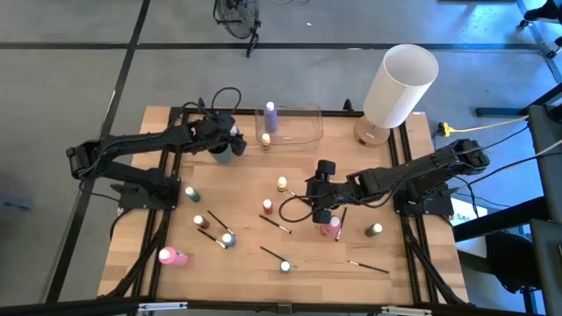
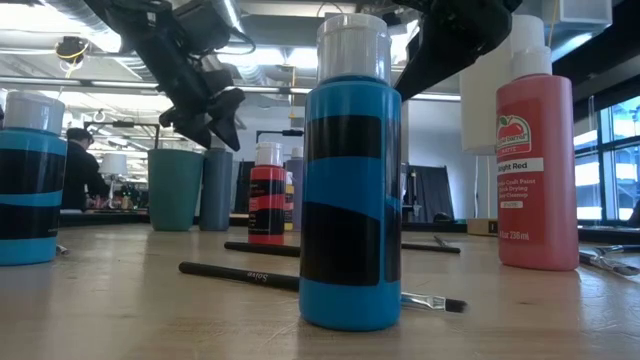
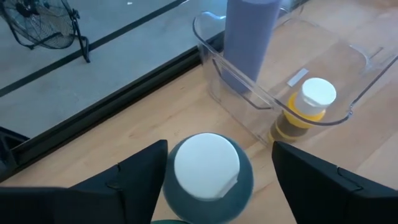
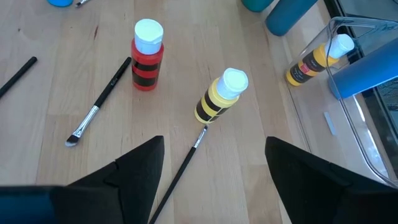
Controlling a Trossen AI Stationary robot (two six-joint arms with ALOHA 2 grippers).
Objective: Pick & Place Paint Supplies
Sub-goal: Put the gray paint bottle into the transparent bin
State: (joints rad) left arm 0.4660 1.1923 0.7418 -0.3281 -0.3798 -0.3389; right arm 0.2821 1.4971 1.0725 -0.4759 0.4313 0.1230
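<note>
A dark teal paint bottle with a white cap [image 3: 207,169] stands on the table left of the clear container [image 3: 348,74]. My left gripper [image 3: 219,149] is open above it, a finger on either side of its cap. A lilac bottle [image 3: 249,31] stands inside the container, and a yellow one [image 3: 310,104] stands at its near wall. My right gripper [image 4: 214,142] hangs open over mid-table, above a brush handle [image 4: 180,171] and short of a yellow striped bottle [image 4: 222,93]. It holds nothing. My left gripper comes down at a slant over the teal bottle's cap and shoulder. One finger [image 3: 140,177] lies close against the shoulder [image 3: 166,186], and I cannot tell whether it touches. The other finger [image 3: 298,177] stands clear of the bottle, which rests upright on the table.
Several more bottles and dark-handled brushes are scattered over the near half of the table, among them a red striped bottle [image 4: 148,53], a pink bottle [image 1: 330,226] below my right gripper and a standing pink one [image 1: 171,256]. A large white cylinder [image 1: 399,85] stands at the far right.
</note>
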